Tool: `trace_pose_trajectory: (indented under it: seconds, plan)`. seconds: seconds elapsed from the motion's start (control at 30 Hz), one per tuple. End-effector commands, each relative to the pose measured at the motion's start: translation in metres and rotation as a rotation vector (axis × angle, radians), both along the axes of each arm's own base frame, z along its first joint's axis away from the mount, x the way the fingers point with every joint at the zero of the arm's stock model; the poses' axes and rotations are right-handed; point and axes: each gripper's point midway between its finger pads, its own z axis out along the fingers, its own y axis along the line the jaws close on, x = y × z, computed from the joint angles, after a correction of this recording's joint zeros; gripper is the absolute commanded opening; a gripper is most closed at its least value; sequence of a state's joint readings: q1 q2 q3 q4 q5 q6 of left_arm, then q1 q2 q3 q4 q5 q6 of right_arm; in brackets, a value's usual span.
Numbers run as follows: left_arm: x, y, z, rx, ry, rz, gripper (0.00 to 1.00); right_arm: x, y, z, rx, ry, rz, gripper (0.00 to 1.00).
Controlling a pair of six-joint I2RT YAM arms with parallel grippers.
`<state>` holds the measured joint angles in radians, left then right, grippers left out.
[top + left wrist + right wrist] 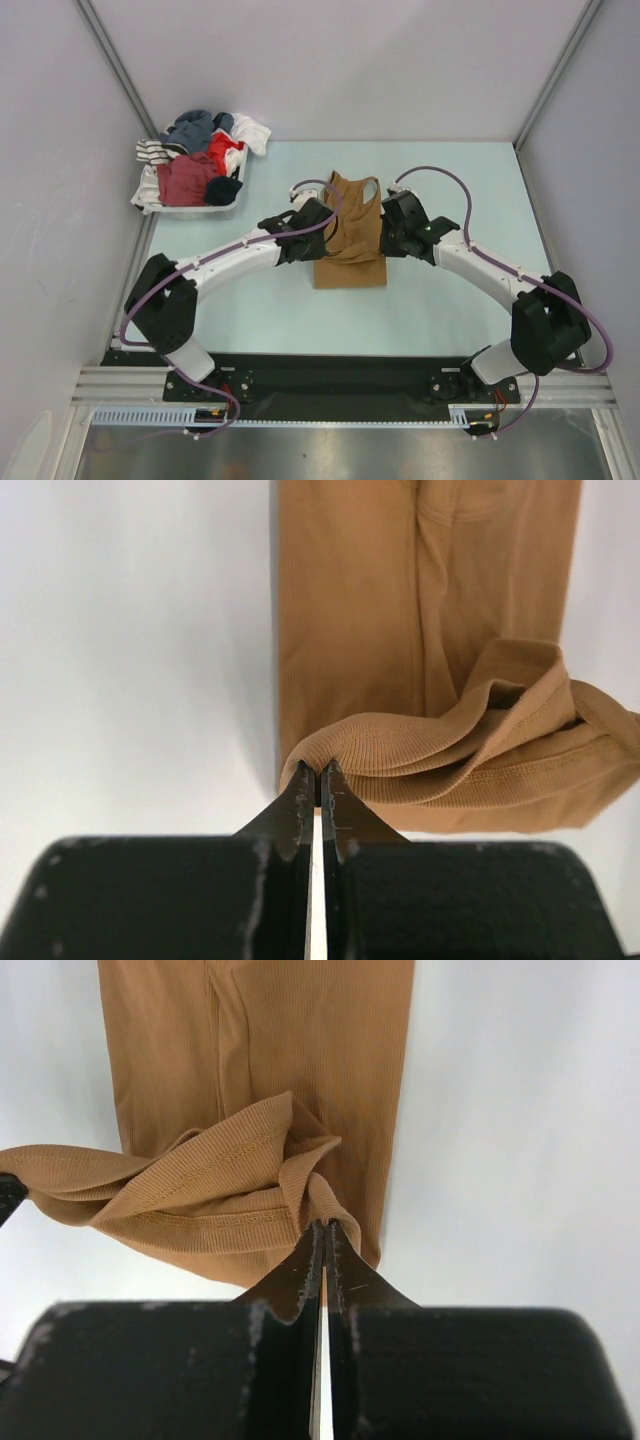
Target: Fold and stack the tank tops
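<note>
From above, one tan tank top lies lengthwise in the middle of the counter, straps toward the far side and a flat rectangle of cloth toward the arms. The two arms close in on it from either side. The left end effector is at its left edge and the right end effector at its right edge, level with each other. That even hold probably serves to carry one straight line of cloth over for a fold. Far left stands one white tray with a heap of mixed clothes. I make out a maroon piece, a striped one, a blue-grey one, a white one and a bright red one, but an exact count is not possible. No folded stack shows on the counter, so the task looks to be early.

In the left wrist view, the left end effector has its fingers pressed together on a ridge of the tan tank top. The stitched edge is lifted and sags away to the right, while the rest lies flat on the counter.

In the right wrist view, the right end effector is likewise pinched shut on a small bunch of the tank top. The raised band droops toward the left, and below it there is one flat layer with a lengthwise crease on the counter
</note>
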<state>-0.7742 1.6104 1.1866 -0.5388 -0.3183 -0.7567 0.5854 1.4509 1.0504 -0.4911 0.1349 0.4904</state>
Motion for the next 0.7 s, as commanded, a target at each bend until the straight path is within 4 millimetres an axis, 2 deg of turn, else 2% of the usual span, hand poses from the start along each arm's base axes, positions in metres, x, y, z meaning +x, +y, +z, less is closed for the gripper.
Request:
trace_pose_trajectory:
  seconds: [0.0, 0.1, 0.4, 0.5, 0.57, 0.67]
  plan:
    - [0.020, -0.005, 0.008, -0.001, -0.033, -0.020, 0.00, 0.027, 0.007, 0.018, 0.002, -0.079, 0.015, 0.00]
    - [0.026, -0.005, 0.005, 0.007, -0.032, -0.021, 0.00, 0.034, 0.011, 0.023, 0.009, -0.090, 0.021, 0.00]
    - [0.039, -0.012, 0.028, -0.013, -0.087, -0.031, 0.00, 0.045, 0.024, 0.051, 0.060, -0.159, 0.073, 0.00]
    - [0.046, -0.012, 0.029, -0.025, -0.091, -0.028, 0.00, 0.049, 0.017, 0.048, 0.058, -0.159, 0.051, 0.00]
    - [0.053, -0.011, 0.023, -0.028, -0.080, -0.018, 0.00, 0.057, 0.005, 0.036, 0.053, -0.127, 0.005, 0.00]
    - [0.066, -0.009, 0.009, -0.019, -0.057, -0.003, 0.00, 0.064, 0.001, 0.023, 0.080, -0.093, -0.008, 0.00]
